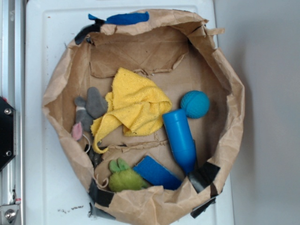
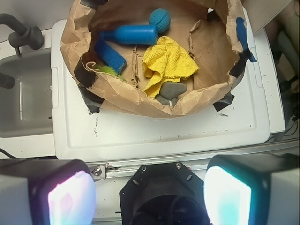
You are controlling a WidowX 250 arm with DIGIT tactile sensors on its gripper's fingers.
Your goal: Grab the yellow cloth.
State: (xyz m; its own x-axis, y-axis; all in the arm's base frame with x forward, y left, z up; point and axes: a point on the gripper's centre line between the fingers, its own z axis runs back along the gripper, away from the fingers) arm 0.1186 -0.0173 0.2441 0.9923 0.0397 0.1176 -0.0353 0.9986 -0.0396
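The yellow cloth (image 1: 136, 104) is seen crumpled in soft folds near the middle of a brown paper basket (image 1: 233, 101), which is set on a white table (image 1: 44, 56). On one side of the cloth, a grey plush mouse (image 1: 88, 111) is found touching its edge. On the opposite side, a blue cylinder (image 1: 180, 138) lies on its side with its upper end against the cloth, and a blue textured ball (image 1: 195, 104) rests just beside that end. A blue rectangular block (image 1: 156, 172) and a small yellow-green plush toy (image 1: 124, 177) are placed close together near the basket wall, apart from the cloth.

In the wrist view, the gripper (image 2: 147, 197) is shown well outside the basket, over the table's near edge, with its two pads spread wide and nothing held between them. The yellow cloth (image 2: 169, 62) is seen far ahead of it, inside the basket, untouched.
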